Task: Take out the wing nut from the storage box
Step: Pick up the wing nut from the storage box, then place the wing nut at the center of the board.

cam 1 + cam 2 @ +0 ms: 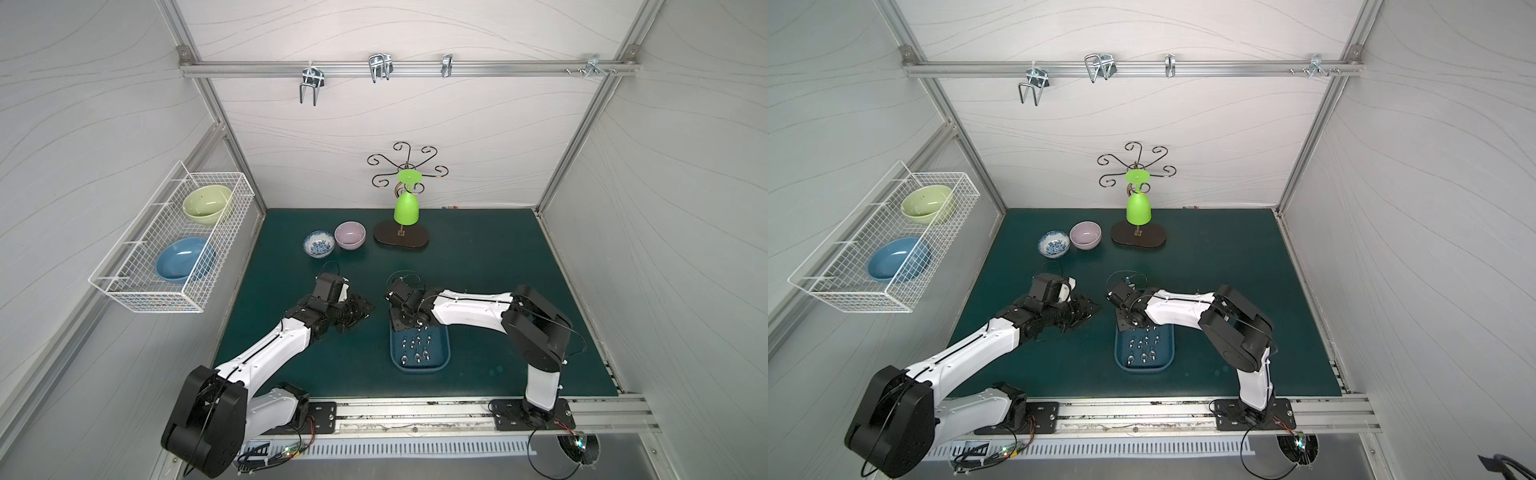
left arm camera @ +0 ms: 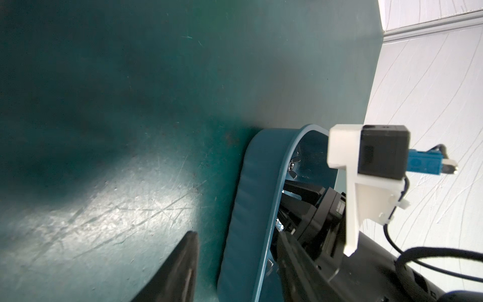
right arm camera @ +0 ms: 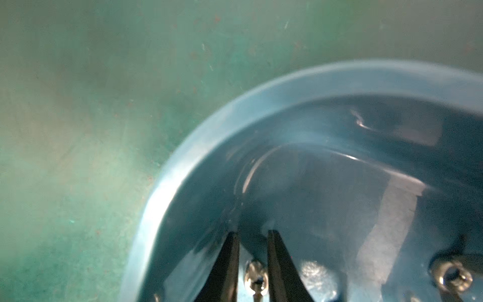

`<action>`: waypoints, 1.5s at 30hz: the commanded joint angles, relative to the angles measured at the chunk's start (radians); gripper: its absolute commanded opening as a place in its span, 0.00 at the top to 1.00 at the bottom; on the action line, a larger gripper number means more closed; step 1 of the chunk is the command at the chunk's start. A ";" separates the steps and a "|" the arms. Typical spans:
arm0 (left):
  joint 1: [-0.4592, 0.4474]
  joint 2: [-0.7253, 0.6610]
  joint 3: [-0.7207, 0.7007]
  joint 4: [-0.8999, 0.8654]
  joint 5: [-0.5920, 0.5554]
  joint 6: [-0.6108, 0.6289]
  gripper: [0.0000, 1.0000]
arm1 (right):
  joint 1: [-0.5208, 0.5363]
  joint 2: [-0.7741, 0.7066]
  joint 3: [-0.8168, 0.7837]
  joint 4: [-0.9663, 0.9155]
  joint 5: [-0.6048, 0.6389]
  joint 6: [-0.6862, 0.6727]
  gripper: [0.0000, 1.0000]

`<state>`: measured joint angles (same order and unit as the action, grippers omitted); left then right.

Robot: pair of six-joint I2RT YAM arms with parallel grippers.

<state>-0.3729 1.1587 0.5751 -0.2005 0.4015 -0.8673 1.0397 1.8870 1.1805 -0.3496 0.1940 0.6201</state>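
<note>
Far left, the white wire basket [image 1: 124, 276] hangs on the wall, well apart from the work.

Next, the left claw [image 1: 358, 311] lies low over the green tabletop [image 1: 498, 257]. Its fingers are spread with nothing between them. It points toward the storage box [image 1: 448, 353] but stands clear of the rim.

The storage box sits near the centre, its long axis running from the front rail toward the back wall. Loose wing nuts [image 1: 417, 356] lie scattered on its floor.

The right claw [image 3: 252, 233] is down inside the far end of the box, by a rounded corner. In the right wrist view one wing nut [image 3: 257, 280] sits directly between its two fingers, which stand a narrow gap apart. Whether they clamp it cannot be told, as the picture is blurred. The lie of the nut's wings cannot be told either.

Judgement: the right arm is the nearer and is placed for the pick. The coming move is a straight lift clear of the rim, once the hold is confirmed.
</note>
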 commanded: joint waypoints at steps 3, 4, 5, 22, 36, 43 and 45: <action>0.006 0.007 0.003 0.047 0.014 0.014 0.47 | 0.004 -0.005 -0.018 -0.026 0.002 -0.015 0.77; 0.006 0.007 0.002 0.048 0.014 0.014 0.47 | 0.005 -0.003 -0.020 -0.025 0.002 -0.014 0.78; 0.006 0.008 0.002 0.049 0.015 0.014 0.47 | 0.006 -0.004 -0.024 -0.023 0.003 -0.013 0.79; 0.005 0.030 0.014 0.069 0.030 -0.008 0.49 | 0.009 -0.083 -0.037 -0.015 0.018 -0.029 1.00; -0.149 0.052 0.220 -0.022 -0.003 0.062 0.47 | -0.157 -0.319 -0.132 -0.115 0.146 -0.094 1.00; -0.307 0.194 0.304 0.049 -0.017 0.065 0.48 | -0.389 -0.471 -0.323 -0.107 0.116 -0.098 1.00; -0.341 0.237 0.326 0.070 -0.015 0.058 0.48 | -0.439 -0.484 -0.349 -0.112 0.097 -0.102 1.00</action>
<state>-0.6800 1.3514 0.8528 -0.1898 0.4004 -0.8196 0.6449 1.4284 0.8616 -0.4286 0.3115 0.5255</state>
